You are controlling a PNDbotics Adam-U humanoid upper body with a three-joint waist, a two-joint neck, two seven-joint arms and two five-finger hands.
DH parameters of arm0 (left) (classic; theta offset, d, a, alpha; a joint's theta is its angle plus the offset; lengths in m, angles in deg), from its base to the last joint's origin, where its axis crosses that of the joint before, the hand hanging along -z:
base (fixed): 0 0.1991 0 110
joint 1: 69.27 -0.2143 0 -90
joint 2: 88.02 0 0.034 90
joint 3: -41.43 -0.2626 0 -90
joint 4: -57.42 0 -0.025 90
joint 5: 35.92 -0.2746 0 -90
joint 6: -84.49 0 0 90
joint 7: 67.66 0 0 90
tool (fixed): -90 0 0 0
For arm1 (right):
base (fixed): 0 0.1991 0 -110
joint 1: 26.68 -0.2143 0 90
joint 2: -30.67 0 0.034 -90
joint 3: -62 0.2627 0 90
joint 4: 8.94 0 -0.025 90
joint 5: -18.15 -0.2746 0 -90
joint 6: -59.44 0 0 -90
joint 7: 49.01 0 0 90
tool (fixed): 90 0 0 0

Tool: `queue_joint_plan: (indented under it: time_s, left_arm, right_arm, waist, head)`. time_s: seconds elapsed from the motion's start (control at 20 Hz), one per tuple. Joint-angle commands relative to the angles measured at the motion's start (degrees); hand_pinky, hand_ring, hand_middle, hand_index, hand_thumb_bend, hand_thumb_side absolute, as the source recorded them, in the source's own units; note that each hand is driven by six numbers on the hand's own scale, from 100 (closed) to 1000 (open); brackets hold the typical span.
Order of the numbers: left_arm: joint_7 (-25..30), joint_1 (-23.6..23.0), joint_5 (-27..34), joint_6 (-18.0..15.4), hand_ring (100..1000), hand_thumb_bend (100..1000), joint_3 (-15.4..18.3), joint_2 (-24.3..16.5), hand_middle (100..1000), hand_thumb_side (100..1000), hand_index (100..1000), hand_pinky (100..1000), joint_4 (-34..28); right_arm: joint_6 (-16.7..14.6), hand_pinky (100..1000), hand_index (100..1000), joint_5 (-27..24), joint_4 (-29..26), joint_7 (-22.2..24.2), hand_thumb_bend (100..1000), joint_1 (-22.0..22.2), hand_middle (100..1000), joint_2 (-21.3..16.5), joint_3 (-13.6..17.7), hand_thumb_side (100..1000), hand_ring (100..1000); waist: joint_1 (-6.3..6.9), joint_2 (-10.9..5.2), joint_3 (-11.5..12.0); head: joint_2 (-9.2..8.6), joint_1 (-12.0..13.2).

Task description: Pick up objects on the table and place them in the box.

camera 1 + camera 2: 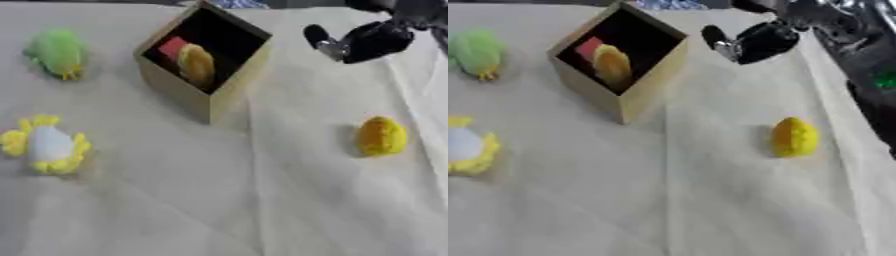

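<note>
A tan cardboard box (229, 90) stands at the upper middle, open side up, with a red thing (171, 47) and a yellow-orange plush (197, 65) inside it. A yellow plush (381, 136) lies on the cloth at the right. To the upper left sits a green plush (56, 52), and a yellow-and-white plush (45, 145) lies at the left. My right hand (363, 41) hovers at the upper right, just right of the box and above the yellow plush, holding nothing; its fingers are blurred. My left hand does not show.
A pale cloth (262, 200) covers the whole table, with a crease running down the middle. My right arm (868, 65) comes down along the right edge. A blue patterned thing (236, 4) peeks in at the far edge.
</note>
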Motion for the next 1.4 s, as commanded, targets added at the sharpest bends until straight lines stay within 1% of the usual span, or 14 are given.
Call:
queue_joint_plan:
  time_s: [0.05, 0.2, 0.35, 0.45, 0.55, 0.7, 0.85, 1.05, 1.3, 1.4]
  left_arm:
    - [-0.6, 0.3, -0.6, 0.0, 641, 381, 0.9, -2.1, 608, 504, 762, 722, -1.2]
    - [-0.8, 0.3, -0.9, 0.1, 641, 382, 1.0, -2.3, 608, 504, 762, 722, -1.2]
    - [-0.8, 0.5, -0.9, 0.1, 641, 384, 0.9, -2.1, 608, 503, 762, 721, -1.2]
    - [-0.6, 0.6, -0.9, 0.1, 640, 384, 0.7, -1.9, 607, 503, 762, 721, -1.2]
    - [-0.5, 0.7, -0.8, 0.1, 640, 384, 0.6, -1.9, 607, 502, 762, 721, -1.2]
    - [-0.4, 0.7, -0.7, 0.1, 640, 386, 0.5, -1.8, 607, 502, 761, 720, -1.2]
    - [-0.3, 0.9, -0.6, 0.1, 640, 386, 0.3, -1.7, 607, 503, 761, 720, -1.2]
    - [0.0, 1.2, -0.2, 0.2, 640, 386, 0.0, -1.5, 607, 505, 760, 719, -1.2]
    - [0.7, 1.8, 0.4, 0.2, 640, 385, -0.7, -1.1, 607, 505, 760, 719, -1.2]
    - [1.0, 1.9, 0.7, 0.2, 640, 385, -0.9, -1.0, 607, 506, 760, 719, -1.2]
  right_arm:
    - [2.2, 891, 877, -2.0, -4.8, 0.7, 100, 2.0, 788, -5.7, 1.5, 147, 893]
    - [4.4, 895, 878, -4.2, -7.3, 1.7, 100, 6.0, 787, -9.7, 2.3, 152, 892]
    - [5.5, 896, 880, -6.6, -10.3, 1.0, 100, 10.0, 789, -13.7, 3.8, 151, 893]
    - [5.0, 897, 883, -8.2, -11.4, 0.0, 100, 12.6, 791, -16.3, 4.9, 154, 896]
    - [3.9, 897, 885, -9.5, -11.6, -0.6, 100, 15.3, 796, -17.7, 6.0, 159, 902]
    - [2.8, 899, 895, -8.7, -11.7, -1.2, 100, 19.3, 804, -17.9, 7.4, 164, 907]
    - [3.0, 900, 902, -6.6, -11.7, -1.5, 100, 23.2, 810, -17.3, 7.8, 222, 912]
    - [3.4, 903, 910, -3.2, -11.7, -2.9, 100, 28.6, 815, -15.8, 8.0, 278, 916]
    - [3.0, 901, 910, 0.7, -11.7, -6.0, 100, 35.0, 815, -14.6, 8.4, 278, 918]
    - [3.1, 899, 912, 2.2, -11.7, -7.3, 100, 36.9, 819, -14.4, 8.7, 272, 921]
  waist:
    - [0.33, -1.26, -0.8]
    - [0.64, -1.15, -2.0]
    - [0.91, -1.18, -2.5]
    - [1.06, -1.24, -2.4]
    - [1.16, -1.31, -2.3]
    - [1.24, -1.36, -2.2]
    - [1.29, -1.29, -1.8]
    - [1.38, -1.08, -0.8]
    - [1.47, -1.01, 0.9]
    - [1.48, -0.99, 1.6]
  head:
    - [-0.20, 1.0]
    - [-0.29, 1.4]
    - [-0.39, 1.6]
    - [-0.43, 1.6]
    - [-0.42, 1.4]
    - [-0.42, 1.1]
    - [-0.58, 0.5]
    - [-0.66, -0.6]
    - [-0.63, -2.1]
    - [-0.63, -2.6]
